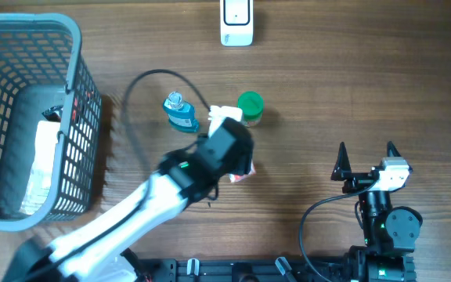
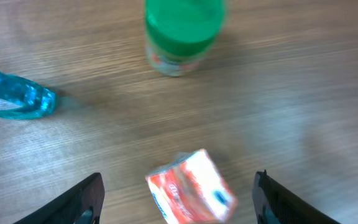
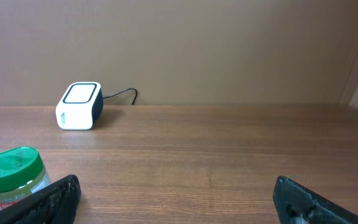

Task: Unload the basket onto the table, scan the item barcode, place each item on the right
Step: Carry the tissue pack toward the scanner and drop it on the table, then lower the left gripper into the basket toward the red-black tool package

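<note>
The item, a small red and white box [image 2: 191,190], shows tilted and blurred between the fingers of my left gripper [image 2: 178,180], with a gap of bare wood on either side of it. That gripper is open and touches nothing. From overhead only a pink corner of the box [image 1: 241,175] peeks out beside the left wrist [image 1: 227,146]. The white barcode scanner [image 1: 236,22] stands at the far edge of the table, also seen in the right wrist view [image 3: 79,106]. My right gripper [image 1: 365,153] rests open and empty at the near right.
A green-lidded jar [image 1: 250,107] and a blue bottle [image 1: 180,112] standing upright are just beyond the left gripper. A grey wire basket [image 1: 77,94] holding a white packet fills the left side. A black cable [image 1: 143,78] loops by the bottle.
</note>
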`<state>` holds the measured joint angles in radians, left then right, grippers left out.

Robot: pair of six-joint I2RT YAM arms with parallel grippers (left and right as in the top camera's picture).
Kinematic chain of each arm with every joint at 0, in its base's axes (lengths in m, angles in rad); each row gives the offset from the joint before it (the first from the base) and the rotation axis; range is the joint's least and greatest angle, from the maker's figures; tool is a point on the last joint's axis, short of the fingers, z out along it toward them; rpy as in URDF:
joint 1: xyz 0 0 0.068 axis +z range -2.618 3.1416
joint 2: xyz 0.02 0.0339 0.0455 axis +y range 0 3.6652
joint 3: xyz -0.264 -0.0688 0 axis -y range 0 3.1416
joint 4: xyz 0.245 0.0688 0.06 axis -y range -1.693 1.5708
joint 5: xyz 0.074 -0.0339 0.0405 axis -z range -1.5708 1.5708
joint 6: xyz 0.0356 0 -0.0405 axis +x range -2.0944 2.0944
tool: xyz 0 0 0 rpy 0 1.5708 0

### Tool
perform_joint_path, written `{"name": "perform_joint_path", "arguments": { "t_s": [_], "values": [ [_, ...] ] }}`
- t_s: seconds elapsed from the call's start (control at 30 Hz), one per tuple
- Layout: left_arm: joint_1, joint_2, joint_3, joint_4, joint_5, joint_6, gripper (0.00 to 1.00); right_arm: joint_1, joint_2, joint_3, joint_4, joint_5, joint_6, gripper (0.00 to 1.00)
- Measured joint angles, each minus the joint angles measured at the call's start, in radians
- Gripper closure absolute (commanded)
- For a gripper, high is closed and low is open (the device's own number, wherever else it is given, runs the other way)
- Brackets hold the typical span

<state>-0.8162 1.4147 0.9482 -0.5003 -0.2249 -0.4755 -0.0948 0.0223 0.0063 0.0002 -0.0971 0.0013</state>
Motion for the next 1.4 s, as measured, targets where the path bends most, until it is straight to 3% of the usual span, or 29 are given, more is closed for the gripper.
{"name": "perform_joint_path", "arguments": {
  "t_s": [0.2, 0.3, 0.43, 0.6, 0.7, 0.77, 0.87, 0.97, 1.07, 1.27, 1.4],
  "values": [
    [0.033, 0.158, 0.000, 0.076, -0.120, 0.005, 0.31, 0.000, 0.000, 0.000, 0.000, 0.000, 0.000, 0.00],
    [0.045, 0.141, 0.000, 0.084, -0.135, 0.006, 0.22, 0.000, 0.000, 0.000, 0.000, 0.000, 0.000, 0.00],
    [0.045, 0.041, 0.004, 0.038, -0.145, 0.019, 0.00, 0.000, 0.000, 0.000, 0.000, 0.000, 0.000, 0.00],
    [0.101, -0.204, 0.253, -0.145, -0.146, 0.062, 0.00, 0.000, 0.000, 0.000, 0.000, 0.000, 0.000, 0.00],
    [0.307, -0.334, 0.517, -0.260, -0.169, 0.084, 0.00, 0.000, 0.000, 0.000, 0.000, 0.000, 0.000, 0.00],
    [0.565, -0.386, 0.663, -0.326, -0.203, 0.090, 0.00, 0.000, 0.000, 0.000, 0.000, 0.000, 0.000, 0.00],
    [0.961, -0.406, 0.719, -0.373, -0.171, 0.103, 0.00, 0.000, 0.000, 0.000, 0.000, 0.000, 0.000, 0.00],
    [1.294, -0.342, 0.719, -0.391, 0.027, 0.105, 0.00, 0.000, 0.000, 0.000, 0.000, 0.000, 0.000, 0.00],
    [1.519, -0.214, 0.719, -0.396, 0.192, 0.077, 0.00, 0.000, 0.000, 0.000, 0.000, 0.000, 0.000, 0.00],
    [1.616, 0.088, 0.708, -0.477, 0.312, 0.069, 0.00, 0.000, 0.000, 0.000, 0.000, 0.000, 0.000, 0.00],
    [1.568, 0.230, 0.707, -0.500, 0.353, 0.234, 0.00, 0.000, 0.000, 0.000, 0.000, 0.000, 0.000, 0.00]
  ]
}}
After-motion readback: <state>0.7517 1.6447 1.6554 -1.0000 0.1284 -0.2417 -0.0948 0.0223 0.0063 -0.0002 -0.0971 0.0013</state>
